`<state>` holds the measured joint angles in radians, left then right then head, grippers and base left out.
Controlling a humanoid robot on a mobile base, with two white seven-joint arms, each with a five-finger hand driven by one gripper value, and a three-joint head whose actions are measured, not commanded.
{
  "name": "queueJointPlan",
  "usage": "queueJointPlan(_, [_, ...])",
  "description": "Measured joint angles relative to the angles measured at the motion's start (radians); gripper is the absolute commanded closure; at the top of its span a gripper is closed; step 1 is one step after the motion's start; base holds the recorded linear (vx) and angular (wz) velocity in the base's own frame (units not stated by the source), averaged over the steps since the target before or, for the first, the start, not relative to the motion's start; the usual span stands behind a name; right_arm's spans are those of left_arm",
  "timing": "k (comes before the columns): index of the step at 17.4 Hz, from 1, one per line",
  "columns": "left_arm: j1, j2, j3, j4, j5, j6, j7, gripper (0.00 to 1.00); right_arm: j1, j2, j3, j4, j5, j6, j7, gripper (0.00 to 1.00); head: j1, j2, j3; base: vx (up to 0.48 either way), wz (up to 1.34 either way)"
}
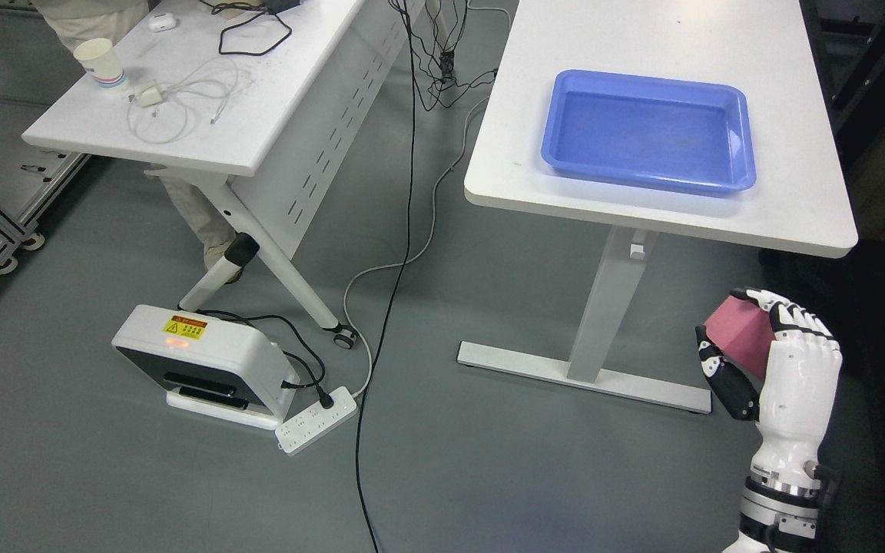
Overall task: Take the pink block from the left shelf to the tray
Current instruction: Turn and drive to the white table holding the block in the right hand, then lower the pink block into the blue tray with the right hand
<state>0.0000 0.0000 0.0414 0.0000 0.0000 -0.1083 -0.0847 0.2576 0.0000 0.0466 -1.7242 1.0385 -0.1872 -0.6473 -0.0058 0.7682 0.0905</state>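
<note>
The right hand (777, 361), low at the right and below the tabletop (665, 207) edge, pinches the pink block (738, 334) between thumb and fingers; the blue tray (646, 173) sits above.

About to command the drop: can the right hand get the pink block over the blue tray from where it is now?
Probably not. The right hand grips the pink block below and in front of the white table, and the blue tray sits near that edge with nothing in it. It would have to come forward to the table first.
</note>
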Motion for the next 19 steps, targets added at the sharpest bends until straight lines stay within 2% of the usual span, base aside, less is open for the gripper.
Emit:
queueJointPlan(14, [0.000, 0.000, 0.000, 0.000, 0.000, 0.000, 0.000, 0.00, 0.001, 0.000, 0.001, 0.000, 0.000, 0.000, 0.001, 0.94, 0.0000, 0.000, 0.000, 0.316, -0.08])
queueJointPlan(19, [0.000, 0.000, 0.000, 0.000, 0.000, 0.000, 0.000, 0.00, 0.001, 0.000, 0.002, 0.000, 0.000, 0.000, 0.024, 0.88, 0.0000, 0.000, 0.000, 0.240, 0.03])
